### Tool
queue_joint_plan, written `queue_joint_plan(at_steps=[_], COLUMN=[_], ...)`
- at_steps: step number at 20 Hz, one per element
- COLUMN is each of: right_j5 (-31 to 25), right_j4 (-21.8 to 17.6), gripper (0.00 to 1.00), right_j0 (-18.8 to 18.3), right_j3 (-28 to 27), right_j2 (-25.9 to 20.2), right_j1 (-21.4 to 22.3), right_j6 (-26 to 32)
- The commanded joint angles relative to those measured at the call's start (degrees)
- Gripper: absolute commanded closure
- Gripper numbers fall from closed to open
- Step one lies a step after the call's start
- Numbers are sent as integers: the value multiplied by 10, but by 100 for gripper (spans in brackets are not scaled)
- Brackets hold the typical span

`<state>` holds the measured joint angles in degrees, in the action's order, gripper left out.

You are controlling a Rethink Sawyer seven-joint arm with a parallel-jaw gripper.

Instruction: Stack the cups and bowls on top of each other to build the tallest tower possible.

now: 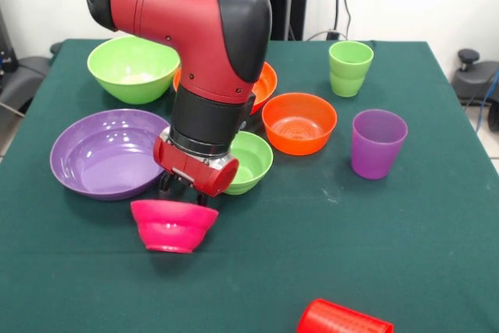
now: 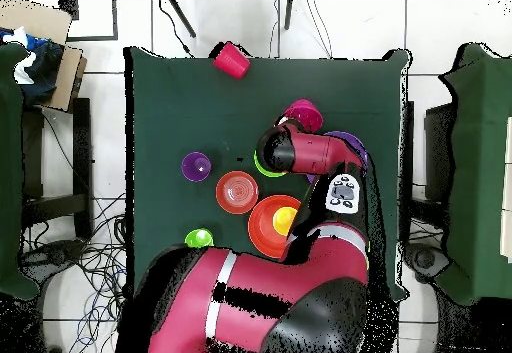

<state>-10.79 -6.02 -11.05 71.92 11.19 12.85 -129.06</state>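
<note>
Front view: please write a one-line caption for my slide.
Sawyer gripper at the rim of a magenta-pink bowl, with bowls and cups scattered on the green table.

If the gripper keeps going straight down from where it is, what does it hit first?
Most likely the pink bowl, sitting right under the gripper; it looks already at the bowl's far rim, though depth is unclear.

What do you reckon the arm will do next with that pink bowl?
Probably close on the small pink bowl and lift it. The gripper sits right at the bowl's far rim, and the bowl is tipped up against the fingers, not yet stacked.
</note>
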Motion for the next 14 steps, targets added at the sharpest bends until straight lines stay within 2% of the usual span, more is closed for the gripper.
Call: queue_joint_plan(at_steps=[1,14], right_j5=[20,-4], right_j4=[9,8], gripper=[0,0], right_j0=[1,-4], right_j3=[-11,-13], right_j2=[-48,-51], right_j1=[1,16], right_j6=[-50,-37])
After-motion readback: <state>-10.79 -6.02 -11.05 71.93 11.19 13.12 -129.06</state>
